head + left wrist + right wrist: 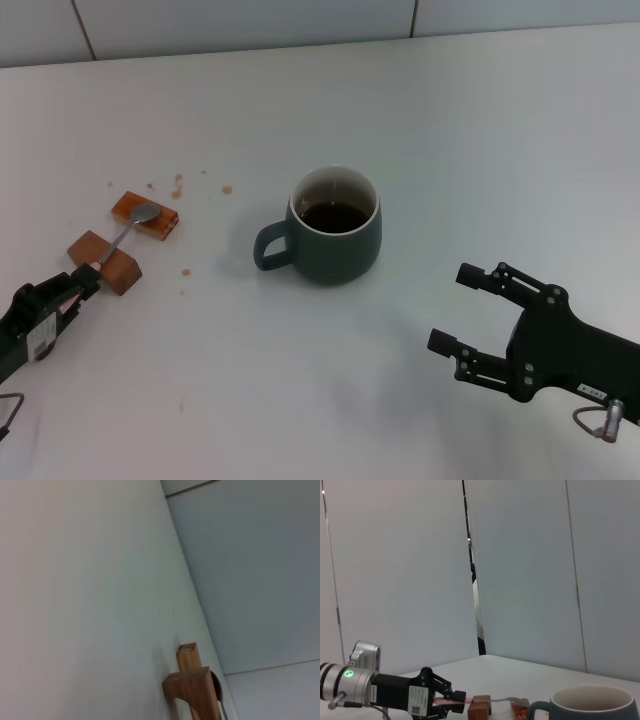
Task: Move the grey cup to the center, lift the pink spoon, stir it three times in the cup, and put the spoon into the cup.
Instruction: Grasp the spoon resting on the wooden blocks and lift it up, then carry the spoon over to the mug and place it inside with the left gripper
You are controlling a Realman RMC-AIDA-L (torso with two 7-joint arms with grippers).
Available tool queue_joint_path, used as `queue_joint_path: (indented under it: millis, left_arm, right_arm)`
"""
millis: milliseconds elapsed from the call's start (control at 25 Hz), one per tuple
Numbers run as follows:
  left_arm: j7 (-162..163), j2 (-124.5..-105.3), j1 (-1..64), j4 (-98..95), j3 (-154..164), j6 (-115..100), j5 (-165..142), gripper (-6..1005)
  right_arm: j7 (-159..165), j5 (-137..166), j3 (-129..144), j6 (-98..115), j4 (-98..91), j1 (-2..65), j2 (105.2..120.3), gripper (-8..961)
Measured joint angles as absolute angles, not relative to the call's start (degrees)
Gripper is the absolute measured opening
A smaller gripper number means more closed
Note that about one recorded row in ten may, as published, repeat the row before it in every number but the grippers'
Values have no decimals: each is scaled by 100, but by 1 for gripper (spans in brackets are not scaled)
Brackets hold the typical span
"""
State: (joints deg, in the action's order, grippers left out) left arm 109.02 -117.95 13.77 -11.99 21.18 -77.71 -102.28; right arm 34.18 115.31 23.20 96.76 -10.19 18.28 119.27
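Black left hand (88,283) at the near left of the table (480,130), fingers narrowed around the pale pink handle of the pink spoon (128,227); seen from the right wrist view, the fingers (456,698) pinch the pink handle end with little gap left. Spoon propped across two brown blocks: silver bowl lying on the farther, orange-topped block (146,216), neck and handle crossing the nearer brown block (104,262) just beside the fingertips. Not yet raised, judging by the bowl resting on the block. A few brown crumbs (178,186) scattered on the table near the blocks.

Further out, grey cup (325,226) standing upright near the middle of the table, well apart from the spoon, loop handle turned toward the robot's left, dark liquid inside the white interior. Cup placement looks done, so the step in hand appears to be gripping and lifting the spoon.

Black right hand (475,320) hovering at the near right of the table, fingers spread wide, holding nothing, apart from the cup and seemingly idle.

Next move likely calls for a firm pinch on the slim handle, a straight lift clear of both blocks without dragging them, then a carry across to above the cup rim with the bowl tipped downward for stirring. Thin handle could swivel in the grip.
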Motion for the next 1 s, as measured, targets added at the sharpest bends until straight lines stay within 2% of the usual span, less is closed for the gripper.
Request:
queue_joint_path:
  millis: [400,560,600,800,840,1000]
  left_arm:
    - [10585,-11799,1406,-1233,2117,-7859,-10235,154]
    - [10377,-11797,1425,-1423,2063,-8221,-10222,149]
    - [10433,-11777,1595,-2219,2061,-8860,-10228,145]
    - [10981,-11697,1925,-3584,2380,-9577,-10310,129]
    - [11266,-11620,2127,-4440,2782,-9901,-10330,129]
    - [11686,-11552,2375,-6178,3614,-10166,-10651,131]
  right_arm:
    - [3411,11531,2320,9677,-1019,1828,11926,820]
    - [3403,11531,2320,9677,-1019,1831,11926,820]
    - [3403,11531,2320,9677,-1019,1831,11926,820]
    - [3401,11508,2320,9675,-1019,1864,11926,820]
    - [3401,11502,2320,9656,-1019,1885,11926,820]
    - [3401,11497,2316,9632,-1019,1904,11926,820]
